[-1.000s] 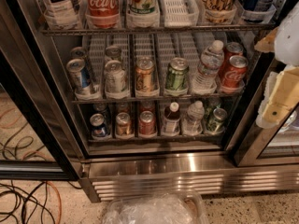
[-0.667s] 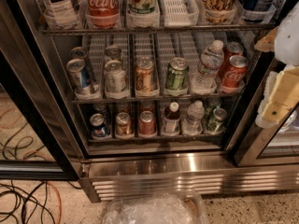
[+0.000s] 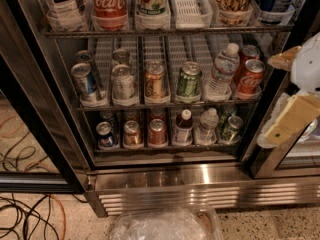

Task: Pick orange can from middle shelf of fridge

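Camera view: orange can stands upright, long axis vertical, in the third lane from the left at the front of the middle shelf of the fridge. Gripper hangs at frame's 3 o'clock edge, outside the shelf; released. Can lies toward 9 o'clock from it, well apart, with green can, water bottle and red cans between.

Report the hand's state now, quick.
Hand: open, holding nothing, at the right edge in front of the fridge. The orange can stands on the middle shelf, untouched.
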Available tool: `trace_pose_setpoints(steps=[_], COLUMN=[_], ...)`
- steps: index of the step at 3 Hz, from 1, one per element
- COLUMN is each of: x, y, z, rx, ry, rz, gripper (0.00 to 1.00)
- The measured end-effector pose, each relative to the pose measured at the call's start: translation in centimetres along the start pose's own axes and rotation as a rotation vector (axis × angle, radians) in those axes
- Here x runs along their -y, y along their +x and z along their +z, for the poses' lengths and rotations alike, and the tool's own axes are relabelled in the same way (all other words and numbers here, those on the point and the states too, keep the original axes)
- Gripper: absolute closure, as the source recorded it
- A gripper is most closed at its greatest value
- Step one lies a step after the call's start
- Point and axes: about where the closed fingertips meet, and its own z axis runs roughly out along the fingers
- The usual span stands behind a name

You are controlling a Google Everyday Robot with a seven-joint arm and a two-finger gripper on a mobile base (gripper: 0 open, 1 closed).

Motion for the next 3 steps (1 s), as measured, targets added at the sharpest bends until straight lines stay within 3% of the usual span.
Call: trace_pose_setpoints(steps=[1, 2, 3], x=[-0.9, -1.1, -1.1], y=[-0.1, -2.1, -2.1], z=[1.5, 3.3, 3.3], rx=[0.165, 0.321, 0.321], ry=[0.045, 0.088, 0.088], rz=[0.073, 0.126, 0.126], gripper=[0.0, 0.0, 0.0])
